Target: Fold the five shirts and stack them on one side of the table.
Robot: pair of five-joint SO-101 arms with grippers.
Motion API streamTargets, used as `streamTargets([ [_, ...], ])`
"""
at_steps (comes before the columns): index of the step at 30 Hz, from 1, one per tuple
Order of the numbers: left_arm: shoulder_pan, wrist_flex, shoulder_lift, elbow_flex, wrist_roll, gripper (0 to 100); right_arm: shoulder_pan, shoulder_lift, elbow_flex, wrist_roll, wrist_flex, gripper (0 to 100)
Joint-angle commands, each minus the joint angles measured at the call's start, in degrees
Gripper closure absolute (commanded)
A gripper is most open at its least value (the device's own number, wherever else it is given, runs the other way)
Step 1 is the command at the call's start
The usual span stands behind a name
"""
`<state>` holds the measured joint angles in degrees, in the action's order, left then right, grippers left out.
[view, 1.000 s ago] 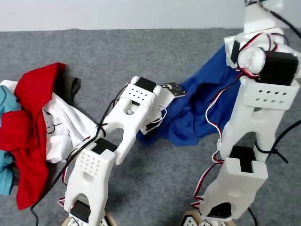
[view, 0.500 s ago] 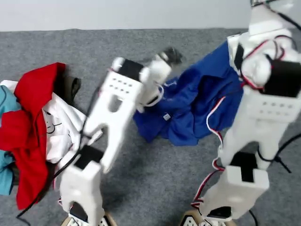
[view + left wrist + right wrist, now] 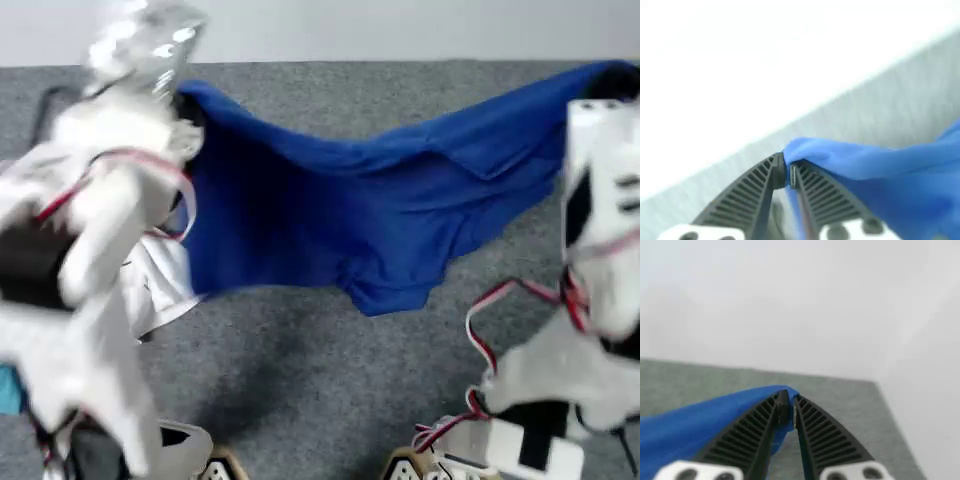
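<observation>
Shirt (image 3: 340,215) now hangs stretched across mid-frame, your left gripper (image 3: 787,172) and right gripper (image 3: 790,407) clenching its corners; spread it flat.

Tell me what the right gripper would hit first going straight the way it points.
Beyond the blue shirt pinched in its jaws, the right gripper has open air ahead; its line seems to pass the grey table's far edge toward the white wall, though depth is unclear.
</observation>
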<state>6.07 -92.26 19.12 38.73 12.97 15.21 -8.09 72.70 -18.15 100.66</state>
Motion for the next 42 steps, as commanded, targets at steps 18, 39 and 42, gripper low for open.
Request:
streamTargets([
  [18,-0.5,-0.5,26.4,3.2,6.9,100,14.7,-24.8,0.5,-7.2,-3.7,98.9],
  [39,-0.5,-8.2,44.7,-28.6,16.0,100,14.8,-24.8,0.4,-14.8,-13.1,98.8],
  [42,-0.5,-8.1,48.7,-31.8,18.5,100,14.8,-24.7,0.4,-14.8,-13.8,98.8],
])
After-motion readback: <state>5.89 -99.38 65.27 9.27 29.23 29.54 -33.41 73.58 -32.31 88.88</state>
